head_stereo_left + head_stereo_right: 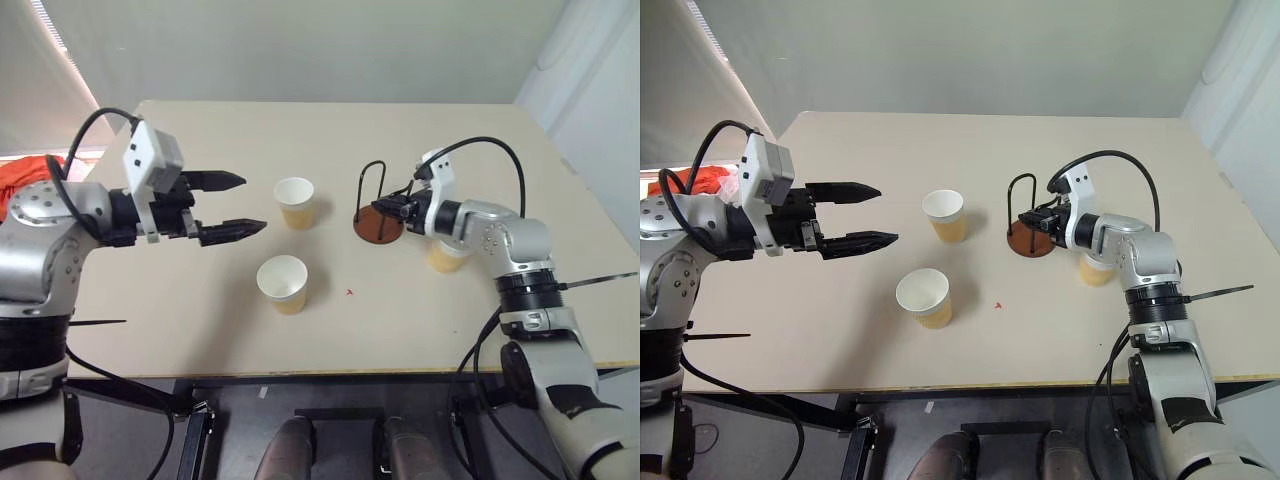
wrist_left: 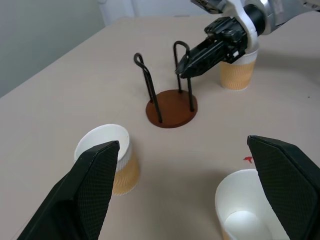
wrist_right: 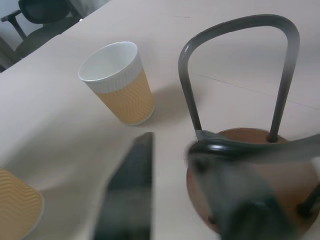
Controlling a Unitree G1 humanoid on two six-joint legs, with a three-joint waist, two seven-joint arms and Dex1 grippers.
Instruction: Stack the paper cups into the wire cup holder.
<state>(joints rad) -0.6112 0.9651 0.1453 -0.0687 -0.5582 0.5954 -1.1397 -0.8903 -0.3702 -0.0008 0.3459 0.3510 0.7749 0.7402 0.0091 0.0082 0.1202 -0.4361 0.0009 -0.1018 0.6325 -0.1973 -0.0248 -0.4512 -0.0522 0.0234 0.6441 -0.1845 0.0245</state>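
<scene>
Three paper cups stand upright on the beige table (image 1: 200,330): one (image 1: 295,201) at the middle, one (image 1: 283,283) nearer me, and one (image 1: 445,258) partly hidden behind my right forearm. The wire cup holder (image 1: 378,222), a reddish-brown disc with two black wire loops, stands between the middle cup and the right cup, with no cup in it. My right gripper (image 2: 182,69) is closing on the top of the holder's nearer wire loop. To the left of the middle cup my left gripper (image 1: 232,206) hangs above the table, open and holding nothing.
An orange-red cloth (image 1: 25,175) lies past the table's left edge. A small red mark (image 1: 349,292) sits on the table beside the near cup. A dark office chair (image 3: 45,12) stands beyond the left side of the table.
</scene>
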